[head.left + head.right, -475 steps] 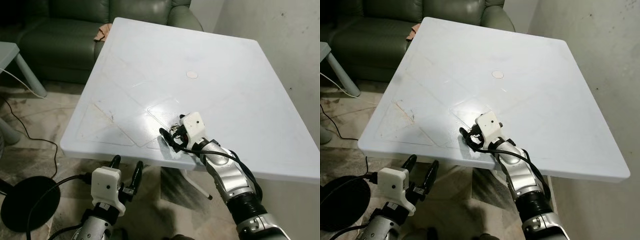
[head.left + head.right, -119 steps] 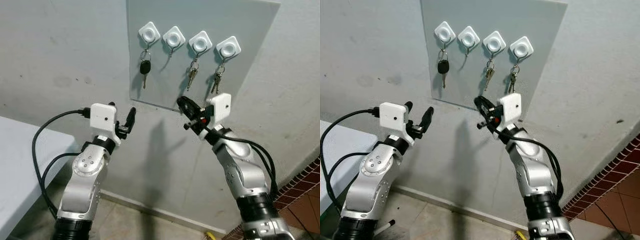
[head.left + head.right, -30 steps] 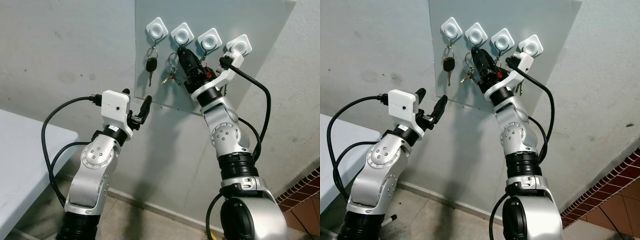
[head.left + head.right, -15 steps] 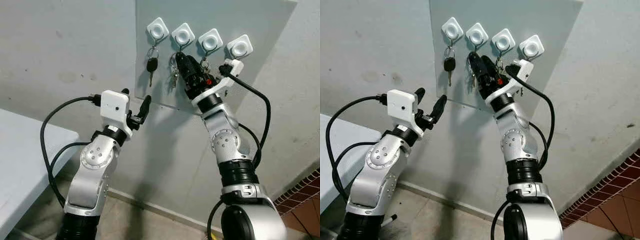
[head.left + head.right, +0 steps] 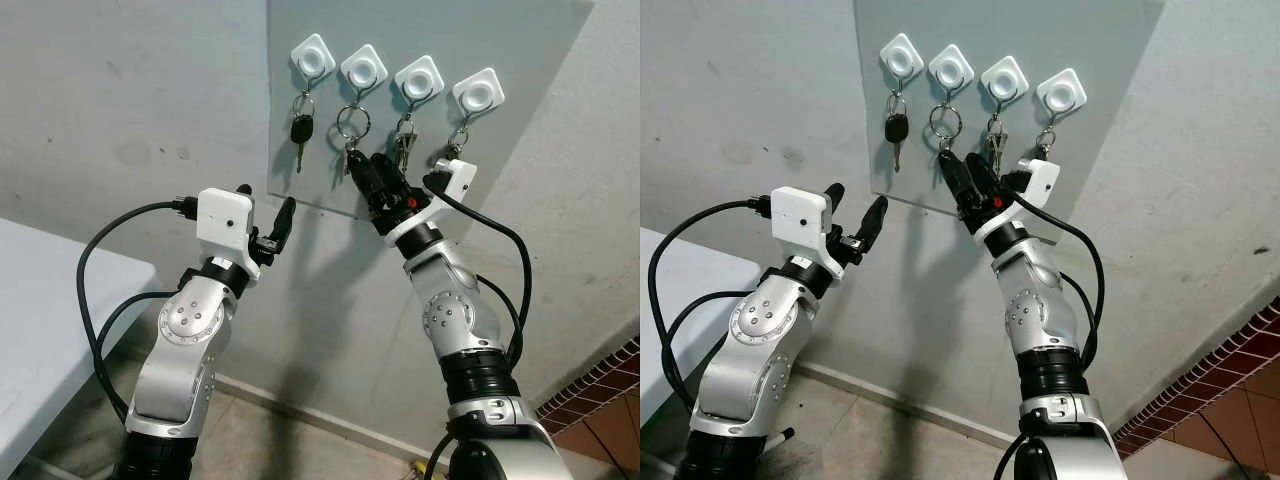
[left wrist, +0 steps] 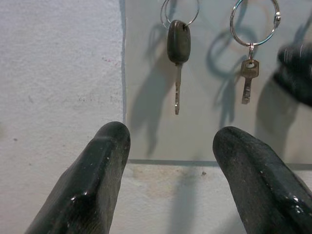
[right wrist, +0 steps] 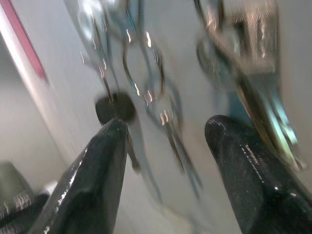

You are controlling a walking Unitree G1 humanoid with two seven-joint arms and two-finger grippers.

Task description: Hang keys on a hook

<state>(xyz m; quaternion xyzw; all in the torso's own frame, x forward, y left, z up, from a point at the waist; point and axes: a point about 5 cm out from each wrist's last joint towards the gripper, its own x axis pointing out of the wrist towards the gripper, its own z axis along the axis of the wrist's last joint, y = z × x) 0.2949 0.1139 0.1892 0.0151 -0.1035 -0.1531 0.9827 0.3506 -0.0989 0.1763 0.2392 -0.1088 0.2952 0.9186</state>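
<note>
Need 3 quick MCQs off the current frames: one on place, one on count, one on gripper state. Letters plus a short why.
1. The key with the black head hangs on which hook?
A. the robot's leftmost
B. second from left
C. rightmost

2. How many white hooks are on the grey board?
A. three
B. four
C. five

3. The right gripper is:
A. shut on a keyring
B. open, empty
C. resting on a table

Answers:
1 A: black-headed key hangs under the leftmost hook.
2 B: four in a row on the board.
3 B: right gripper fingers spread, keyring hanging free on its hook.
</note>
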